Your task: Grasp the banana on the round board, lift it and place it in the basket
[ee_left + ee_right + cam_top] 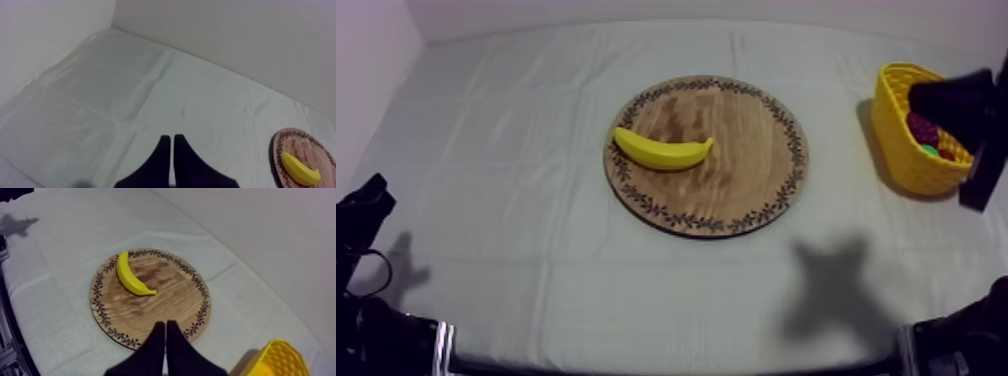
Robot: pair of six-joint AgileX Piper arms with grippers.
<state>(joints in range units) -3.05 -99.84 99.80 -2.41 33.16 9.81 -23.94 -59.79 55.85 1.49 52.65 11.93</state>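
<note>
A yellow banana (662,150) lies on the left half of the round wooden board (746,170), mid-table. The yellow basket (901,140) stands at the right, with dark red and green toy fruit inside. My right arm (961,105) hangs above the basket. In the right wrist view my right gripper (166,325) is shut on nothing, its fingers together over the board's (165,295) near rim, the banana (129,278) beyond it and the basket (277,360) close by. My left gripper (172,140) is shut and empty, low at the table's left (371,195).
The arm's shadow (836,280) falls on the cloth in front of the board. From the left wrist view the board (300,145) with the banana (299,169) lies at the lower right edge. Walls close the table's back and left.
</note>
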